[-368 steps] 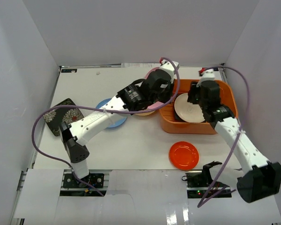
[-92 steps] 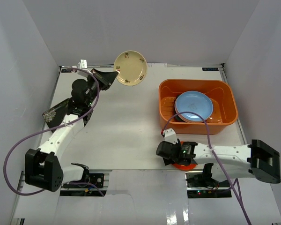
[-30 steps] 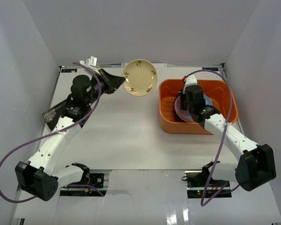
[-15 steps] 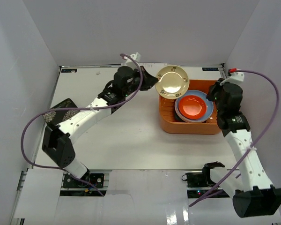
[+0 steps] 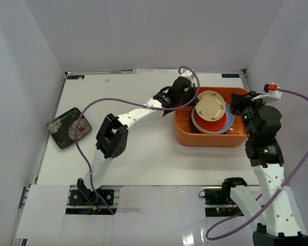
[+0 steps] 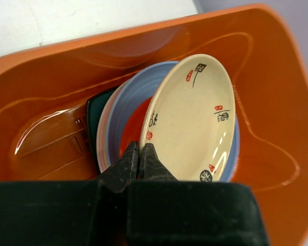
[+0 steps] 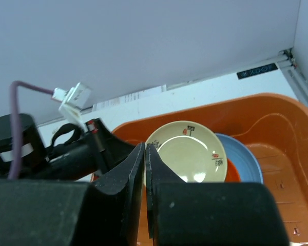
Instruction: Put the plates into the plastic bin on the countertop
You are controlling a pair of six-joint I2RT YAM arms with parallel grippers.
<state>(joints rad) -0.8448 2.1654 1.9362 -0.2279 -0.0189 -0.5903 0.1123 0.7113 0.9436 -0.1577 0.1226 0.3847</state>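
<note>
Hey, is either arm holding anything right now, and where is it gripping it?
The left pincer holds the cream plate by its rim, over the orange bin. The right pincer is shut on nothing.

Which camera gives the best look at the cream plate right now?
Left wrist: the cream plate is in the middle of the frame, tilted over the stack in the orange bin, rim pinched by the left gripper. Top external shows it small; right wrist shows it partly behind the shut right gripper.
</note>
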